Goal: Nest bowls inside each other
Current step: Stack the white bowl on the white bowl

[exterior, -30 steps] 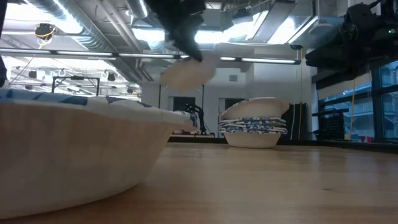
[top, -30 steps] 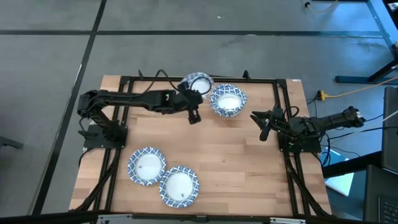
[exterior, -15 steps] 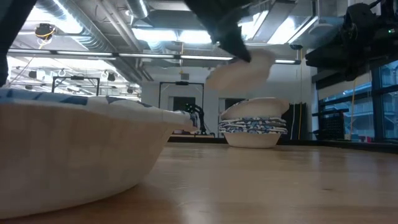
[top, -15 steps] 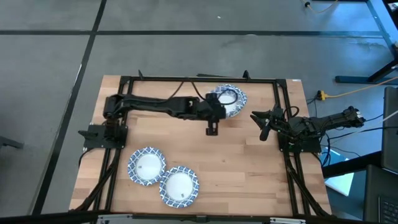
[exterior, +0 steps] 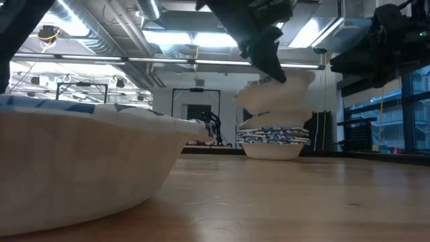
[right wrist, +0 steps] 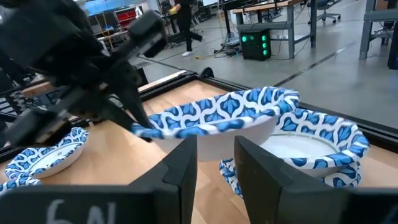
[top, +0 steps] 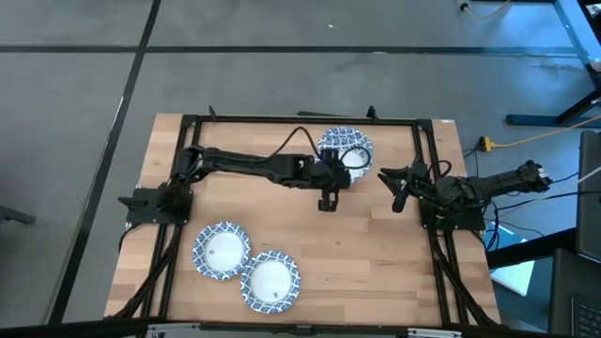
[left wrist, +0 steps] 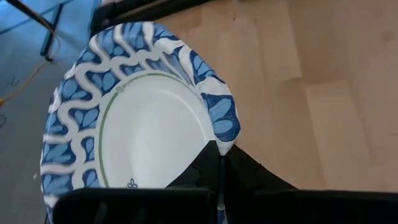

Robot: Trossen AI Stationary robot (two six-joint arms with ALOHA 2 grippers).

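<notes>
A: Left gripper [right wrist: 140, 132] fingers are pinched on the rim of one bowl [right wrist: 211, 121], carrying it tilted, just above the stack [exterior: 273, 139] at the table's [top: 376, 263] far edge.

B: Right gripper [top: 398, 191]?

A: Idle beside the stack; fingers parted a little, holding nothing. Two more bowls [top: 222, 251] [top: 270, 280] lie well apart from the stack, at the near edge.

B: Advice for the drop?

A: Judgement: level the carried bowl, centre its base over the stack's opening, lower until it seats, then release. Letting go while tilted risks a rim hang-up.

B: Unclear items?

A: How many bowls the stack holds; the arm covers part of it from above.
</notes>
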